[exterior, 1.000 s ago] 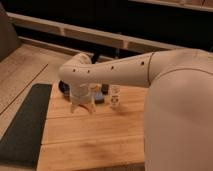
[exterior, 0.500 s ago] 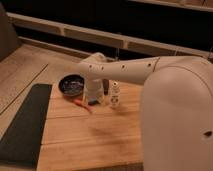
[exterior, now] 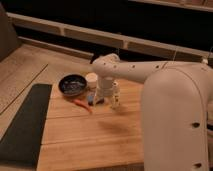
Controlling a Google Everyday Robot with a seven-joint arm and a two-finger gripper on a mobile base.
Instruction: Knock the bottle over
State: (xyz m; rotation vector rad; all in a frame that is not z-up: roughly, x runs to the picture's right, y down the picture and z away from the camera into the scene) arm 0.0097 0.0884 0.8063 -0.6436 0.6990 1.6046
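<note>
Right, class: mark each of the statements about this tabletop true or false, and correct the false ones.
1. The bottle stands upright on the wooden table. True.
2. The gripper hangs above the dark mat. False: it is down over the wood, close beside the bottle, on the bottle's left in the picture.
3. The dark bowl sits to the left of the cream-topped jar in the picture. True.
4. The bottle lies inside the bowl. False: it stands on the table, on the far side of the gripper from the bowl.
</note>
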